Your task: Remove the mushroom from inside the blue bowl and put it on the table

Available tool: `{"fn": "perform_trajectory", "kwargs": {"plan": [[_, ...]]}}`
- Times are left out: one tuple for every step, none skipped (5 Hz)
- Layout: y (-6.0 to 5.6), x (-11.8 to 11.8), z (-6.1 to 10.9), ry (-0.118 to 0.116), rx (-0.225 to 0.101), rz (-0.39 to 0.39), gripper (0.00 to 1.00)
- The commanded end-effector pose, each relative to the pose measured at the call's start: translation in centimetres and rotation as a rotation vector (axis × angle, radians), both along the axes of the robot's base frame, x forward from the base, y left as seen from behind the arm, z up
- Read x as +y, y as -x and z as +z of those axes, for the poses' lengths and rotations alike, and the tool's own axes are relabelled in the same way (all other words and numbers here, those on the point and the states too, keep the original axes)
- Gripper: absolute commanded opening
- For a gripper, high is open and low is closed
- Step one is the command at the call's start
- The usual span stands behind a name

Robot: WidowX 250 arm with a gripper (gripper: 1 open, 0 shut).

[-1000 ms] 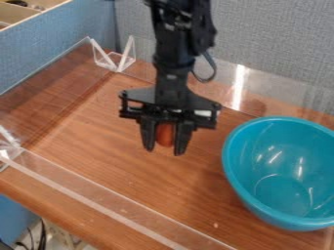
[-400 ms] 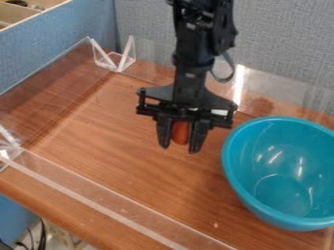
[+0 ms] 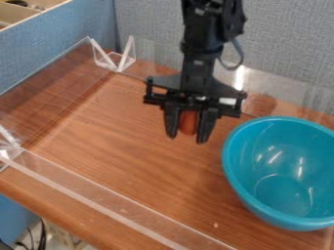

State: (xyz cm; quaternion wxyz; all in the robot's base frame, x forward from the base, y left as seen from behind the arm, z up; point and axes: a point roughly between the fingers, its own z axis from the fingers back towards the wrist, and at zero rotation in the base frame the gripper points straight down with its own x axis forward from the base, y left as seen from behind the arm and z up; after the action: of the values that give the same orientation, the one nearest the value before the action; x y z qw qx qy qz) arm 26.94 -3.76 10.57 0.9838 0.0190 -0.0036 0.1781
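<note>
- Mushroom point(image 3: 189, 122) is out of the bowl point(image 3: 279, 172), clamped between the fingers of the gripper point(image 3: 189, 131), beside the bowl on its left in the view
- Getting it out looks done; setting it down on the table point(image 3: 131, 176) and letting go appear to be left
- Whether it touches the wood, I cannot tell
- Count: one mushroom, one bowl, one gripper, one table

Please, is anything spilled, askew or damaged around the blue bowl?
Nothing stands out: the blue bowl sits upright with no visible damage, and I see no spill on the table beside it.
</note>
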Motion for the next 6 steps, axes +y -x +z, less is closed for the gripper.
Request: {"fn": "perform_trajectory", "kwargs": {"plan": [[-1.0, -0.9, 3.3, 0.021, -0.09, -0.027, 0.0], [-0.8, -1.0, 4.8, 0.033, -0.108, -0.042, 0.0], [-0.5, -1.1, 5.8, 0.04, -0.116, -0.054, 0.0], [0.1, 0.6, 4.9, 0.04, -0.1, -0.031, 0.0], [1.1, 3.7, 3.6, 0.038, -0.077, 0.009, 0.0], [1.7, 6.5, 1.8, 0.038, -0.047, 0.026, 0.0]]}}
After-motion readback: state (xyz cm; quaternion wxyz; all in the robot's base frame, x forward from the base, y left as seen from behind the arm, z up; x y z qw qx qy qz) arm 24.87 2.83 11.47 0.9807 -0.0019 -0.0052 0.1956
